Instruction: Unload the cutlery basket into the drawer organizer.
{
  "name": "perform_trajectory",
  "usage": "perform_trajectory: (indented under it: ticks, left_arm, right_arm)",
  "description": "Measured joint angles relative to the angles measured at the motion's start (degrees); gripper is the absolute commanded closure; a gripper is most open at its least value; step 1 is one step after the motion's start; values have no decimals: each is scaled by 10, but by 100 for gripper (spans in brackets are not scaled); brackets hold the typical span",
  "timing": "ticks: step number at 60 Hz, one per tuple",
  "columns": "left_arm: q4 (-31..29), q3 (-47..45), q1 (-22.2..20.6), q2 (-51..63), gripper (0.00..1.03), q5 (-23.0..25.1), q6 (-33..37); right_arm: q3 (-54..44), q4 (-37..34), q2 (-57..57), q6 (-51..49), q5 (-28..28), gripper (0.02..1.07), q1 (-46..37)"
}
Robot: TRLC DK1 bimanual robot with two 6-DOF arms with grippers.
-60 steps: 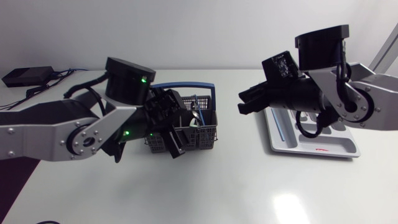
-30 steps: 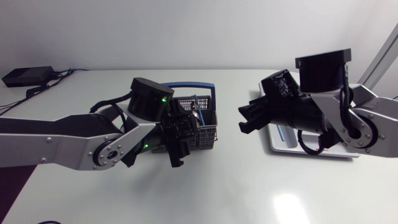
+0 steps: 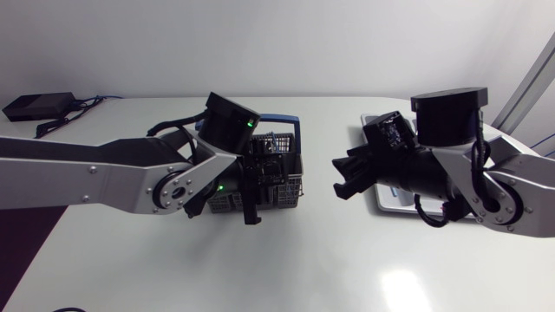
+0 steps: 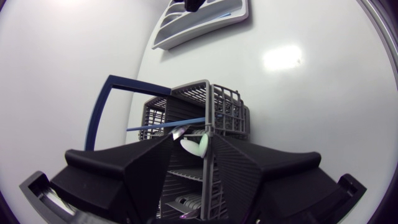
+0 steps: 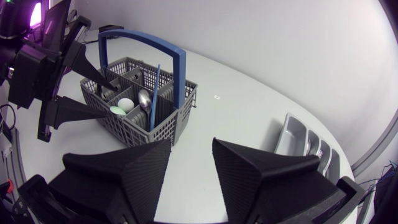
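Left gripper (image 4: pixel 193 134): our jaws spread, straddling a wall of the grey cutlery basket (image 4: pixel 225 106), pale green spoon (image 4: pixel 195 147) between | right gripper (image 5: pixel 189 149): jaws spread, holding nothing | basket mid-table (image 3: pixel 347 260), drawer organizer (image 5: pixel 301 143) near right edge

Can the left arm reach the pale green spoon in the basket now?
Probably yes: the open left gripper hangs over the basket with the spoon between its fingers; only a wire wall close by could hinder.
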Motion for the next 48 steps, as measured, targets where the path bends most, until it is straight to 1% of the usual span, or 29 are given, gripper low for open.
perform_trajectory:
  ticks: [3, 12, 15, 27, 31, 42, 48]
  left_arm:
    - [-4, 4, 0, 3, 70, 0, 5]
    - [-20, 13, 7, 13, 72, 0, 25]
    - [-25, 15, 8, 16, 75, 0, 29]
    - [-29, 21, 12, 26, 75, 0, 35]
    - [-29, 24, 12, 27, 79, 2, 36]
    - [-29, 33, 17, 31, 79, 2, 48]
    - [-29, 37, 19, 33, 83, 2, 53]
  right_arm:
    - [-2, 3, 0, -1, -1, 56, 0]
    - [-8, 5, -1, -1, -1, 56, 0]
    - [-8, 5, -1, -1, -1, 56, 0]
    - [-8, 11, -1, -1, -1, 56, 0]
    - [-8, 14, -1, -1, -1, 56, 0]
    - [-9, 16, -1, -1, -1, 56, 0]
    - [-9, 16, -1, -1, -1, 56, 0]
